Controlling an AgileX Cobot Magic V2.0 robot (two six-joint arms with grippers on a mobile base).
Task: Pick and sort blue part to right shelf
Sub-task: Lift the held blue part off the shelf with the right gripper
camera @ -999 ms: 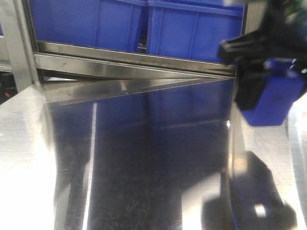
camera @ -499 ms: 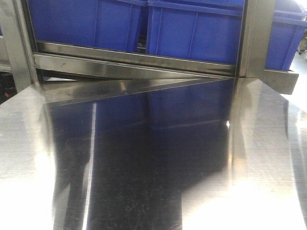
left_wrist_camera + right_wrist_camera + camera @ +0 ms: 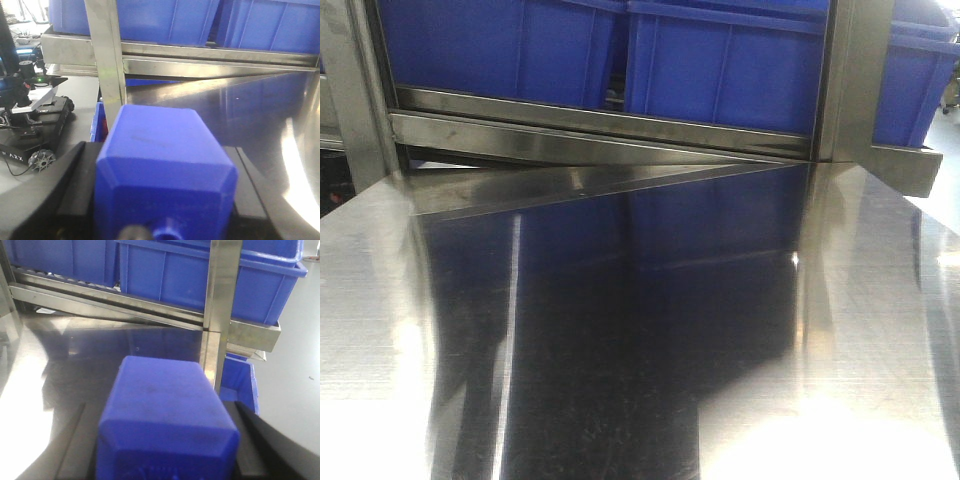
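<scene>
Clamping a blue part (image 3: 162,175), left pincer (image 3: 160,150) mirrors right pincer (image 3: 162,407).

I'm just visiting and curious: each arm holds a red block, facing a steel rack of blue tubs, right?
The blocks are blue, not red: the left wrist view shows one blue part in the left gripper, the right wrist view another blue part in the right gripper. The rest is right.

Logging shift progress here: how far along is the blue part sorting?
Done: picking. In hand: the right gripper is shut on the blue part, and the left gripper on another blue block. Left: setting them in the right shelf; the insides of its blue tubs are out of view.
</scene>
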